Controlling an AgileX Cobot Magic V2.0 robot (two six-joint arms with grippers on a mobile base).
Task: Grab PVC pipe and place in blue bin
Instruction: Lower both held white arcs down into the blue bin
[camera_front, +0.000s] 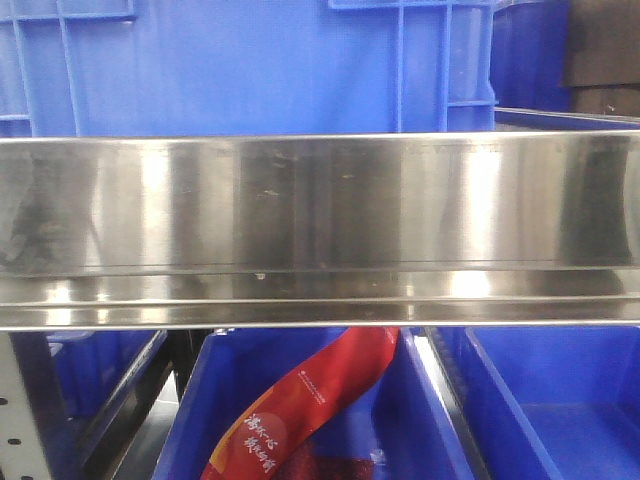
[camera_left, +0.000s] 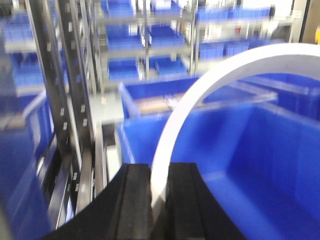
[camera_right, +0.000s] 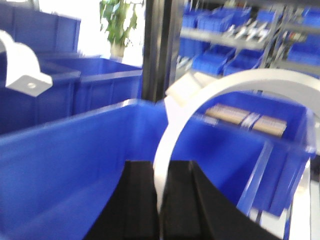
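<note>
In the left wrist view my left gripper (camera_left: 160, 167) is shut on a white curved PVC pipe piece (camera_left: 172, 132), whose thin wall is pinched between the black fingers. The piece arcs up to the right, over the inside of a large blue bin (camera_left: 260, 150). My right gripper (camera_right: 161, 165) is likewise shut on a white curved PVC pipe piece (camera_right: 167, 135), held over the same blue bin's interior (camera_right: 60, 160). Both wrist views are blurred. The front view shows neither gripper and no pipe.
A steel shelf rail (camera_front: 320, 230) fills the front view, with blue bins above and below and a red packet (camera_front: 300, 400) in the lower middle bin. A grey metal upright with holes shows at lower left. Metal rack uprights (camera_left: 70, 100) and shelves of blue bins stand behind.
</note>
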